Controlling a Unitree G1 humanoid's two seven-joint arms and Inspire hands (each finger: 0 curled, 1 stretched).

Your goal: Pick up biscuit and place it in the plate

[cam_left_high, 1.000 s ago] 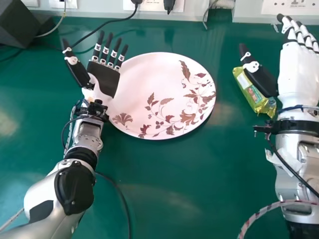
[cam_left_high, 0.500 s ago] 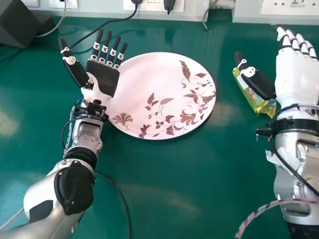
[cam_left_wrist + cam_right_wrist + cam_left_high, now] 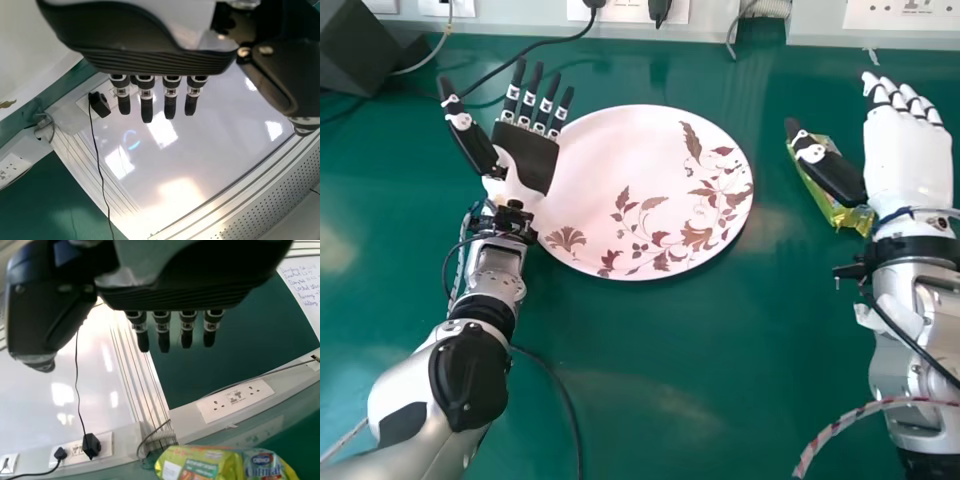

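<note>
Biscuit: we saw it partly behind the right hand's thumb.
Plate: lay near the tabletop's far edge.
Fingers: were spread, left hand's too.

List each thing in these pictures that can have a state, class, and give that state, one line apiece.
Biscuit packet: wrapped, off the plate, partly hidden by the right thumb in the head view.
Plate: face up, no biscuit on it.
Left hand: open, palm up, at the plate's left edge.
Right hand: open, back up; whether its thumb touches the packet, I cannot tell.
Larger black plug: plugged in.
</note>
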